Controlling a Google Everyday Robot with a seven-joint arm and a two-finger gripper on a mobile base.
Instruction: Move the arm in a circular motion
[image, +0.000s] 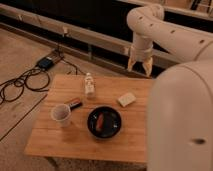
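Observation:
The arm (170, 31) is cream-white and thick, with small dark screw holes. One big segment (185, 120) fills the right foreground and hides the table's right side. The upper segment bends down to the gripper (140, 69), which hangs above the back edge of the wooden table (75, 142), to the right of a small bottle (89, 84). Its two fingers point down with a gap between them and hold nothing.
On the table stand a white cup (61, 114), a black bowl (104, 121) with an orange item in it, a beige block (126, 99) and a small dark object (75, 104). Cables and a power box (45, 62) lie on the floor at the left.

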